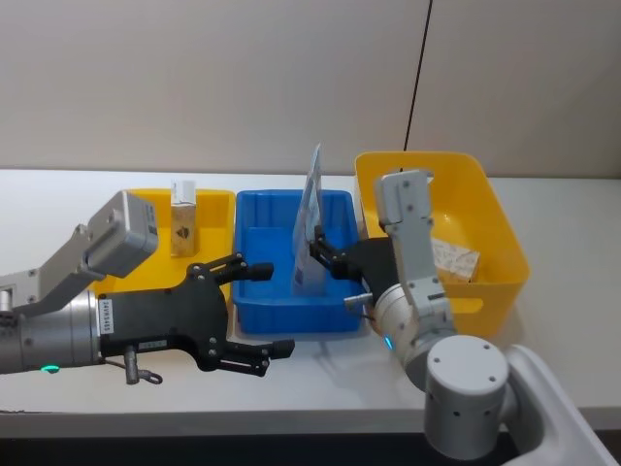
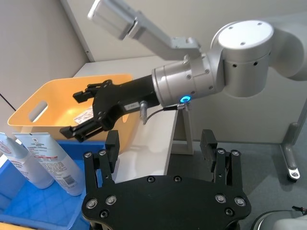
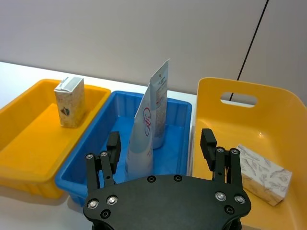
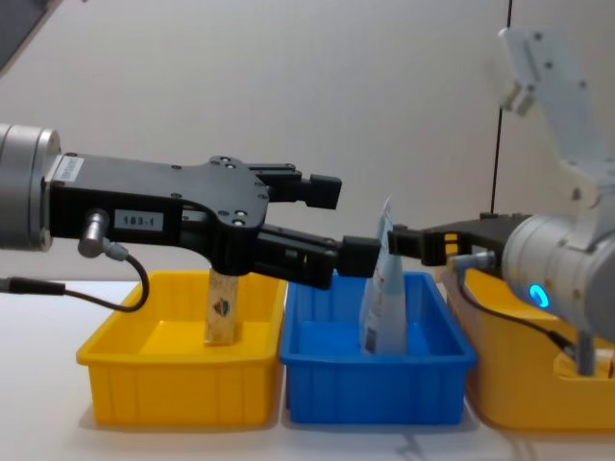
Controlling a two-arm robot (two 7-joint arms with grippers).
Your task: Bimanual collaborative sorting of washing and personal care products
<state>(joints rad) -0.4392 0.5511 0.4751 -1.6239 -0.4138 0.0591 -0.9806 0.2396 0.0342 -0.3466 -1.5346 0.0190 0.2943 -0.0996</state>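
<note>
Three containers stand in a row on the white tabletop (image 1: 78, 184): a yellow tray (image 1: 218, 199) on the left, a blue tray (image 1: 254, 209) in the middle, and a large yellow basket (image 1: 505, 243) with a handle slot on the right.

A slim beige carton (image 1: 182, 225) with a dark emblem stands upright in the yellow tray. A tall light-blue pouch (image 1: 309, 223) stands on end in the blue tray, leaning slightly, with a second, similar one right beside it. A white-grey marbled pack (image 1: 454, 258) lies on the basket floor.

The left pincer (image 1: 260, 316) hangs over the near left corner of the blue tray, its fingers spread wide and holding nothing; the pouch stands just beyond it to the right, apart from its fingertips.

The right pincer (image 1: 317, 254) reaches in from the basket side over the blue tray's right part, fingers spread, with the pouch just ahead of its fingertips. Whether they touch the pouch cannot be told. The marbled pack lies behind it in the basket.
</note>
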